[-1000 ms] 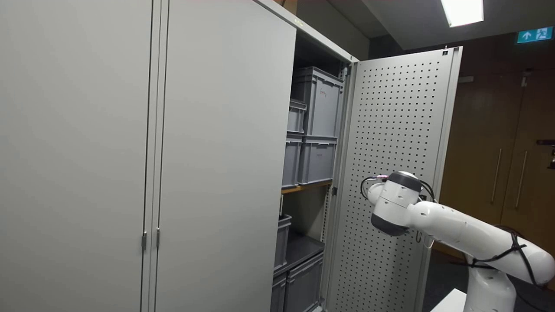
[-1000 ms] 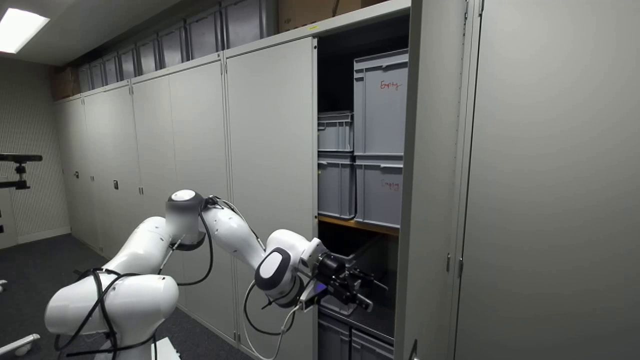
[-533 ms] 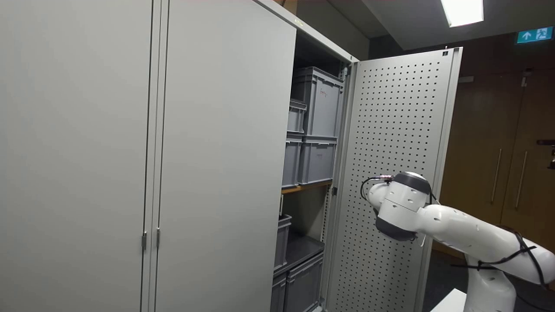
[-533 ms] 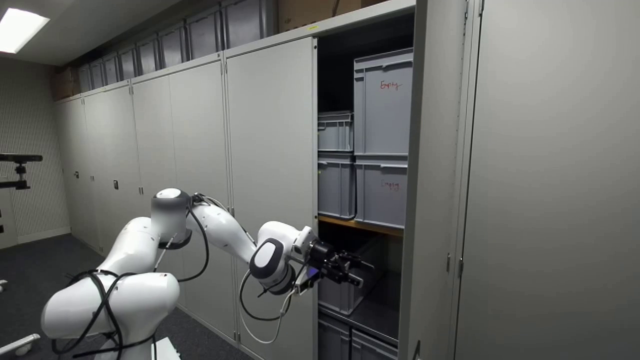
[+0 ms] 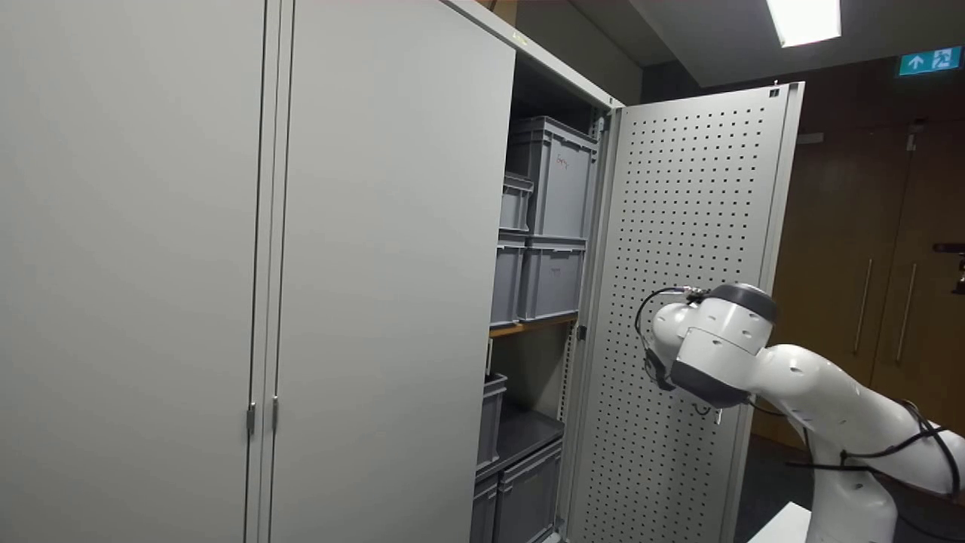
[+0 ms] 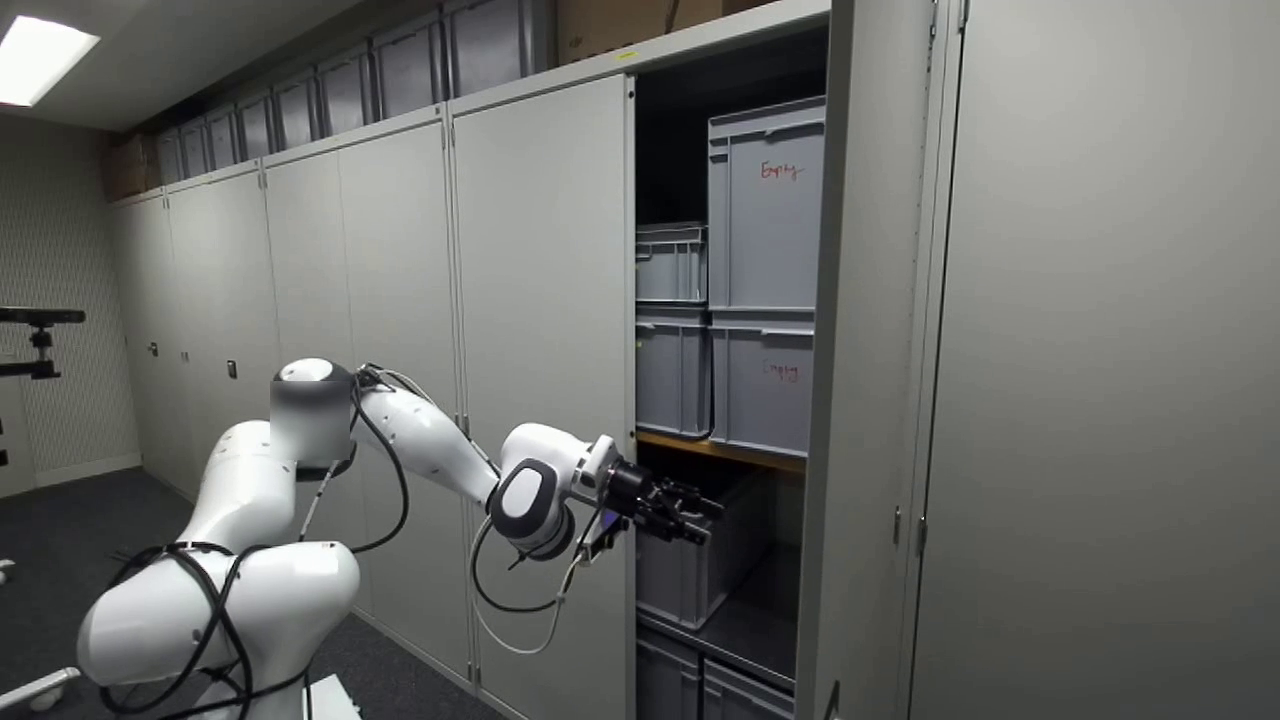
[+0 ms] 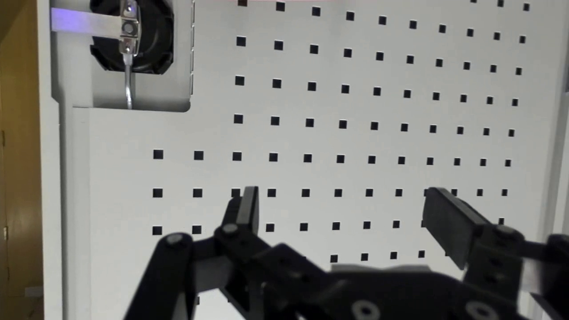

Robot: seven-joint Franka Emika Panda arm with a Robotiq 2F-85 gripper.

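In both exterior views the ceiling lamp (image 5: pixel 804 21) glares white, yet the light is rather dim. In an exterior view, deep shadow fills the top of the cabinet (image 6: pixel 725 38), and a blurred patch covers part of the arm (image 6: pixel 430 440). In the wrist view, violet light tints the bar (image 7: pixel 84 22); the gripper (image 7: pixel 342 191) looks slightly soft.
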